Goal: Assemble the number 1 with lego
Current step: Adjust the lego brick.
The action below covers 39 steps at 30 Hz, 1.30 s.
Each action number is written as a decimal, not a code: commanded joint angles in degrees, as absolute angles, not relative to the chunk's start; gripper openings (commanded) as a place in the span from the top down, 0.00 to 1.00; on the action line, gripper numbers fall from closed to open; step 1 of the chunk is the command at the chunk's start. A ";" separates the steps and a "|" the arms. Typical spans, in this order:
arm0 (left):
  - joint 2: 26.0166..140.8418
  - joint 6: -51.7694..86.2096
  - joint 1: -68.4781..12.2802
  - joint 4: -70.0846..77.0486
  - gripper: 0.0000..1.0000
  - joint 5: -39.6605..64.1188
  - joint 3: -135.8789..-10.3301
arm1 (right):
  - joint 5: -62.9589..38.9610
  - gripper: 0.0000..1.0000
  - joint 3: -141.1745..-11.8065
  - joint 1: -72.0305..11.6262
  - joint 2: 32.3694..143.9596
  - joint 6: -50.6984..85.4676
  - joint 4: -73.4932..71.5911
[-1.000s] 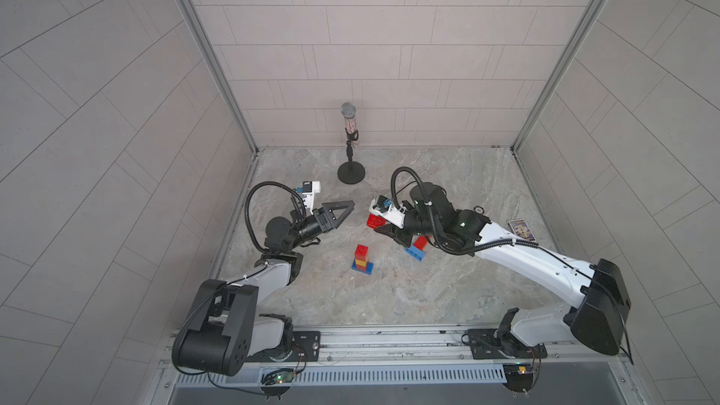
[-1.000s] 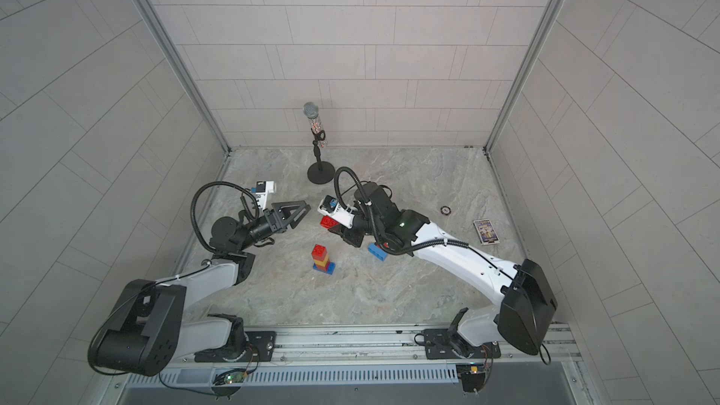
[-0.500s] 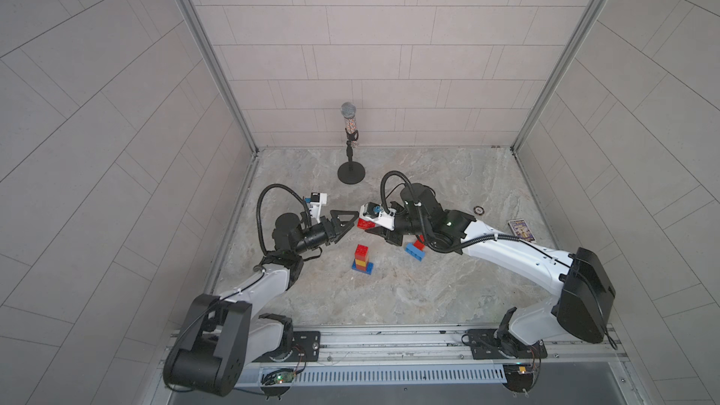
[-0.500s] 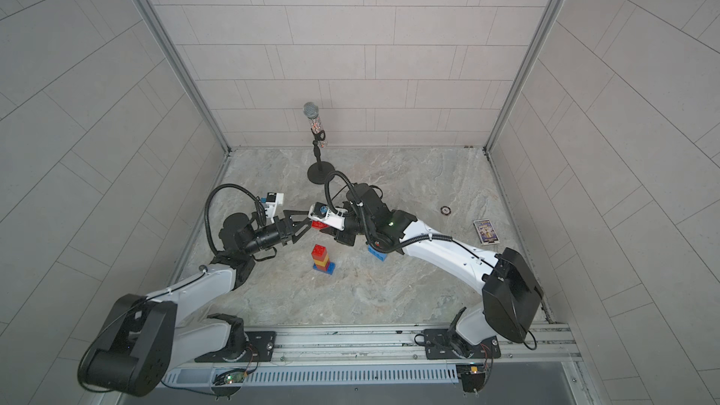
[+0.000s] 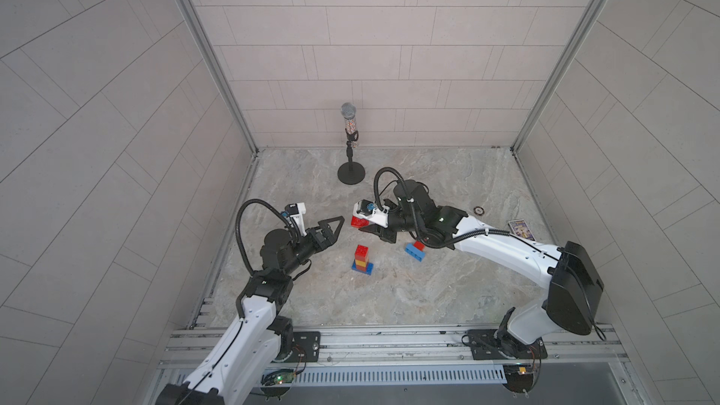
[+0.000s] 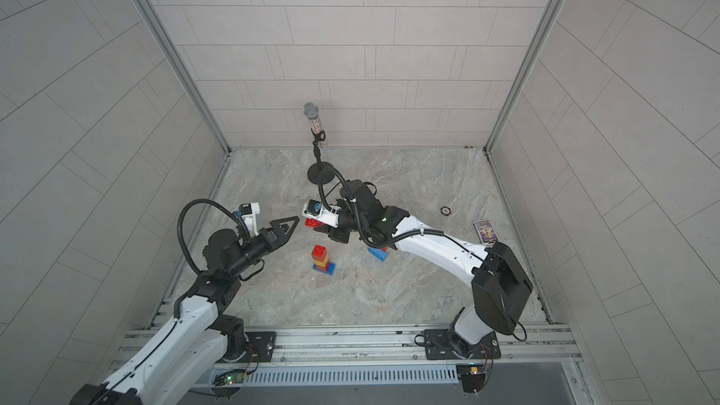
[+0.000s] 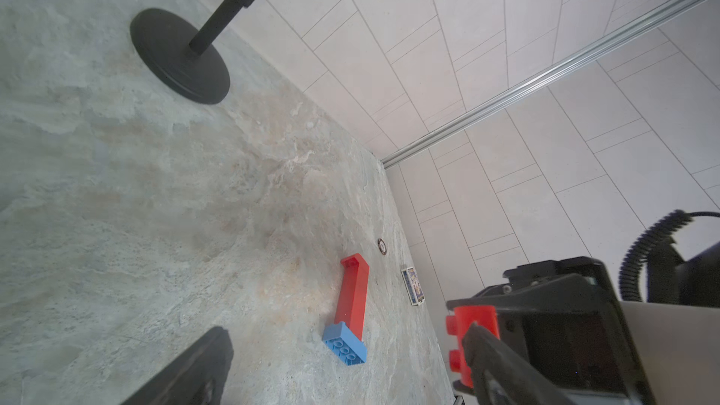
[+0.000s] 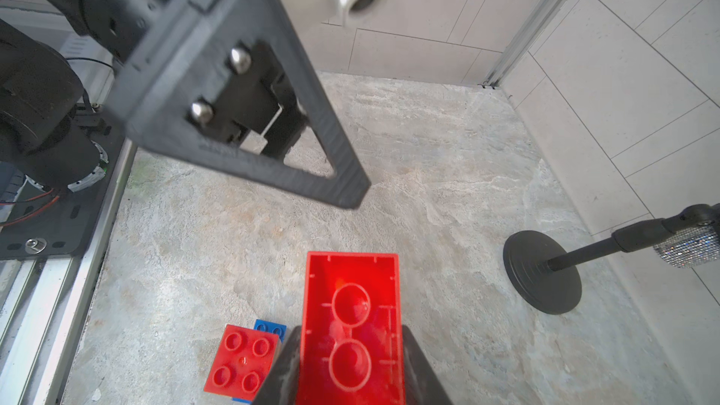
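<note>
Past the front rail (image 5: 389,338), open marble table (image 5: 409,298) runs to a short stack (image 5: 362,258): red on yellow on a dark blue brick. Toward the right arm, a light blue brick (image 5: 413,253) lies touching a red column (image 7: 352,294). Farther on, the left gripper (image 5: 336,229) gapes wide and empty, just beside the red brick (image 5: 359,221) clamped in the right gripper (image 8: 348,331). A microphone stand (image 5: 350,175) stands near the far wall.

Over the last second the right gripper (image 5: 362,226) has carried its red brick (image 5: 358,221) a little toward the left edge of the tabletop (image 5: 428,290). The left gripper (image 5: 338,227) advanced to meet it, then drew back slightly.
</note>
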<state>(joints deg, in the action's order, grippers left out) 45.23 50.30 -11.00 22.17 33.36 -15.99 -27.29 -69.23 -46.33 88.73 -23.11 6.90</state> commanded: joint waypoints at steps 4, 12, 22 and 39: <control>54.76 50.07 -11.08 29.81 0.26 40.71 -19.36 | -29.39 1.00 -72.76 -47.63 91.76 -23.70 7.52; 54.45 49.79 -11.13 28.41 0.24 41.52 -19.79 | -28.21 1.00 -73.86 -48.08 93.88 -24.50 8.98; 45.34 46.00 -10.99 17.98 0.21 37.37 -20.32 | -25.31 1.00 -71.92 -46.81 93.85 -23.52 7.92; 51.79 54.75 -11.03 34.46 0.36 41.19 -17.59 | -31.41 1.00 -77.34 -46.32 98.47 -21.63 8.18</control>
